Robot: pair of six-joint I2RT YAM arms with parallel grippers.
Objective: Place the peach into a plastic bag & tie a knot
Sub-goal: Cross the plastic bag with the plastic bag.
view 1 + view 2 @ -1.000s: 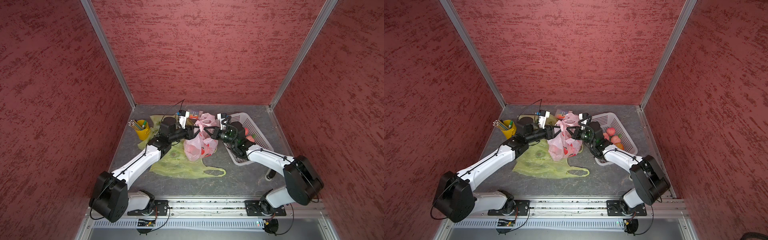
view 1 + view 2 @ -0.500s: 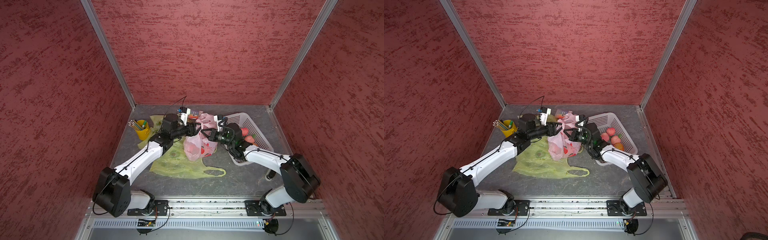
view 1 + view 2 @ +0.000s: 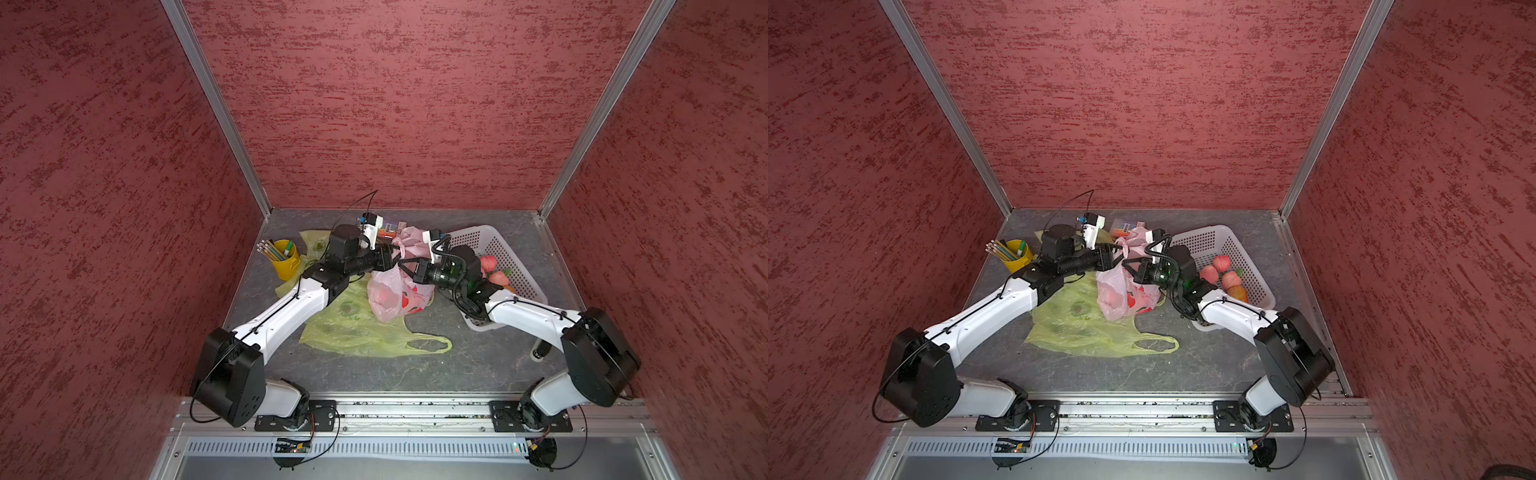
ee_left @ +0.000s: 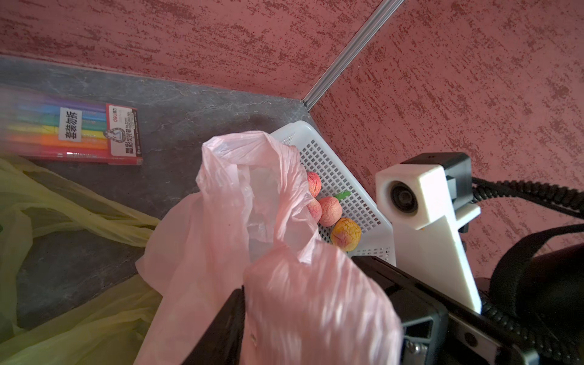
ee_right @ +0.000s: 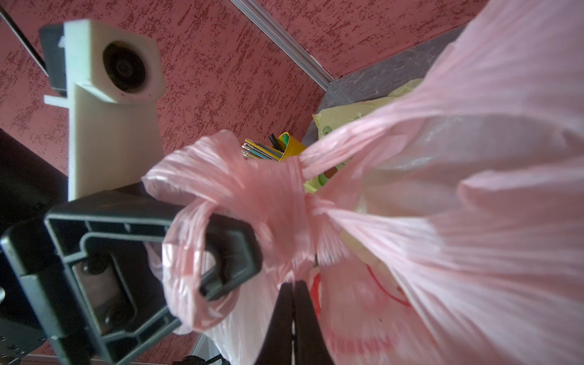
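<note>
Pink bag [image 3: 386, 291], handle looped over left gripper [image 3: 394, 254], pinched by right gripper [image 5: 294, 285]

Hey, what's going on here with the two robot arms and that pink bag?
Two arms are tying the pink plastic bag shut. A peach shows through its film. The left gripper has its jaws apart, a loop of handle around one finger; the right gripper is shut on the bag's plastic. The handles are twisted together, not yet pulled tight. More peaches sit in the white basket.
</note>
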